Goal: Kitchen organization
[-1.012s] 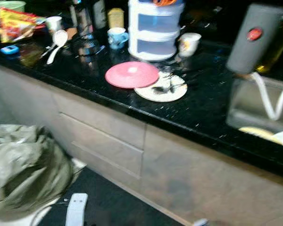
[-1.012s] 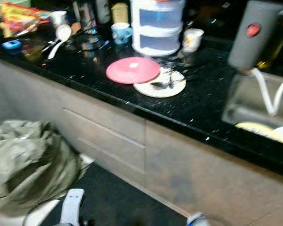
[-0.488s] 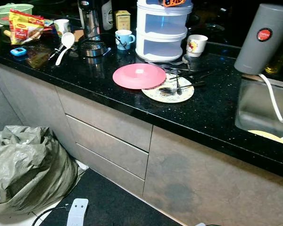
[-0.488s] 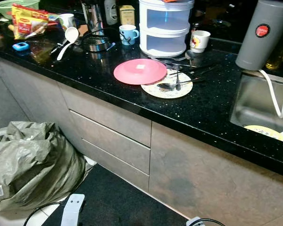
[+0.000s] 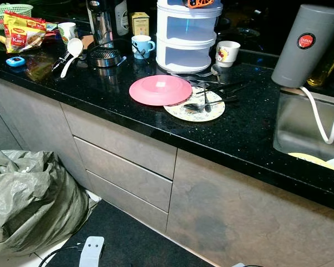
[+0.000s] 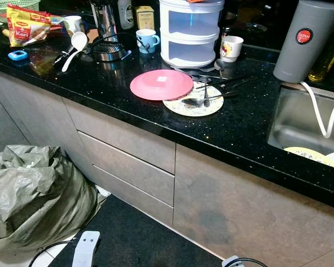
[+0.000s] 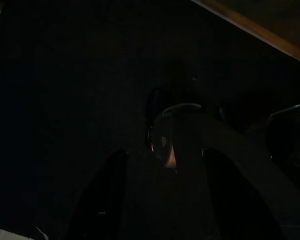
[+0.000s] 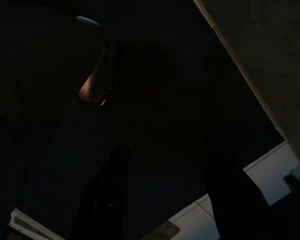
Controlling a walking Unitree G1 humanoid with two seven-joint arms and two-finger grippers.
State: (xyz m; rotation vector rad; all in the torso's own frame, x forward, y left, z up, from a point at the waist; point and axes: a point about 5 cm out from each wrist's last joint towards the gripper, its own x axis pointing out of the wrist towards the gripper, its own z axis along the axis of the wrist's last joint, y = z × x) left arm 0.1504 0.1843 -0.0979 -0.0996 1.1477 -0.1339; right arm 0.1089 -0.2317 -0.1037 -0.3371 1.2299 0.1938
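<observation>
the view is settling, sharper than a second ago. the pink plate (image 5: 160,89) is lying beside the stacked container (image 5: 187,34). both grippers (image 7: 160,200) (image 8: 165,195) are hanging with fingers apart, holding nothing. approach is underway; next comes reaching in.

A black speckled countertop (image 5: 250,130) tops grey drawer fronts (image 5: 122,167), above a dark floor mat (image 5: 133,239).
</observation>
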